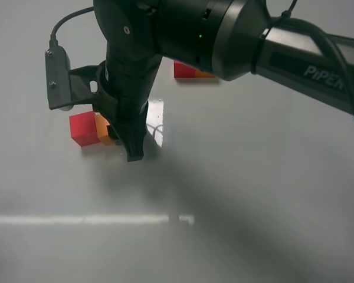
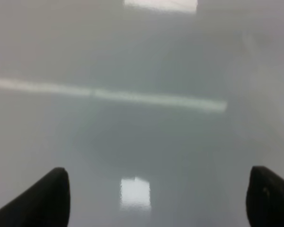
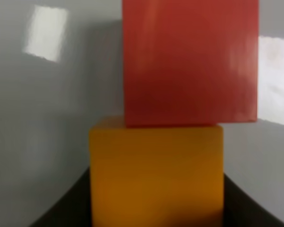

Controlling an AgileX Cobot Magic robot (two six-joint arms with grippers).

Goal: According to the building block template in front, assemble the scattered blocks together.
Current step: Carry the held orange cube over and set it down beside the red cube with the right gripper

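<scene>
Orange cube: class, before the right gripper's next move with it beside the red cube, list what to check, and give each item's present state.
1. Contact: the orange cube touches the red cube: ok.
2. Flush sides: the red cube sits offset in the right wrist view: not ok.
3. Colour order matches the template, red left and orange right: ok.
4. Grip: the right gripper is shut on the orange cube: ok.
5. The left gripper is open and holds nothing: ok.
</scene>
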